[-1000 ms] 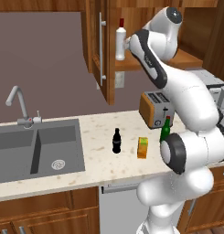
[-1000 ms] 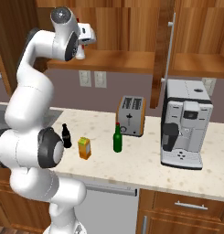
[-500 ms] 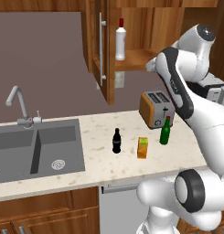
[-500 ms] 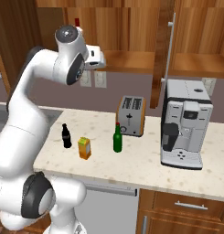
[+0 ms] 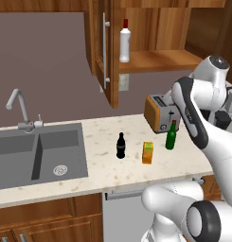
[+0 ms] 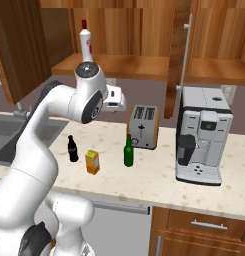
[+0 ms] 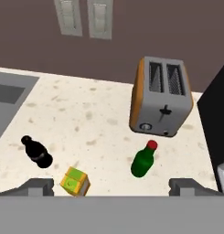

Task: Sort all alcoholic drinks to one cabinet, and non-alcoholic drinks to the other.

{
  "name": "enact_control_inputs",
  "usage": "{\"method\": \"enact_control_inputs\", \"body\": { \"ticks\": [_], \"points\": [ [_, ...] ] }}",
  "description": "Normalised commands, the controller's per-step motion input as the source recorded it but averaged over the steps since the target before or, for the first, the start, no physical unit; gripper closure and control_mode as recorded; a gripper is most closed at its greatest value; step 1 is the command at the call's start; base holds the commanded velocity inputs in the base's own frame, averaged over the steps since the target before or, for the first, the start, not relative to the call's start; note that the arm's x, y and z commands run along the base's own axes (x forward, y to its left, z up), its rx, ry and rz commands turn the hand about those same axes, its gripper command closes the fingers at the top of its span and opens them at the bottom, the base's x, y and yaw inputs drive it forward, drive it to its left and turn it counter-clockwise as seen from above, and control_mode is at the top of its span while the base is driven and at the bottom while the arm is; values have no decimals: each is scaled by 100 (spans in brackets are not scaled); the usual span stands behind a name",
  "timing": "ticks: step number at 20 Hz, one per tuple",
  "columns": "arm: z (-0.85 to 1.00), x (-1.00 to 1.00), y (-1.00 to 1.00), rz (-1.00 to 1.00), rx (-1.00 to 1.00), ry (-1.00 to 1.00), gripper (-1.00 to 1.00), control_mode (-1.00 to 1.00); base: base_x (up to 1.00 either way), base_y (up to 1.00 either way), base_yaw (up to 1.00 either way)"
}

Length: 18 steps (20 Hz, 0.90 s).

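A white bottle with a red cap point(image 5: 125, 42) point(image 6: 86, 42) stands on the shelf of the open left cabinet. On the counter are a slim green glass bottle point(image 5: 171, 136) point(image 6: 128, 151) point(image 7: 143, 161), a small black cola bottle point(image 5: 120, 146) point(image 6: 72, 149) point(image 7: 36, 152) and an orange-yellow juice carton point(image 5: 147, 152) point(image 6: 92, 162) point(image 7: 76, 181). My gripper point(image 6: 119, 101) point(image 7: 112, 186) hangs high above the counter and looks down on these three. It is open, its fingers wide apart with nothing between them.
A toaster point(image 5: 160, 112) point(image 6: 143, 126) point(image 7: 161, 97) stands just behind the green bottle. A coffee machine point(image 6: 201, 135) is to the right and a sink point(image 5: 37, 153) to the left. The cabinet door point(image 5: 104, 47) hangs open; a second open cabinet shelf point(image 6: 219, 70) is above the coffee machine.
The arm has swung away from the cabinet shelf, down and out over the counter. The white bottle stays on the shelf. The gripper remains open.
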Motion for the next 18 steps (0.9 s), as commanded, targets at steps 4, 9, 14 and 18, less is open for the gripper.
{"method": "enact_control_inputs", "body": {
  "ticks": [4,9,14,18],
  "points": [
    [-73,0,-28,-10,0,16,-100,-100,0,0,0],
    [-82,0,-24,-13,0,10,-100,-100,0,0,0],
    [-68,0,-30,-11,0,9,-100,-100,0,0,0],
    [-18,0,-6,-2,4,8,-100,-100,0,0,0]
  ]
}}
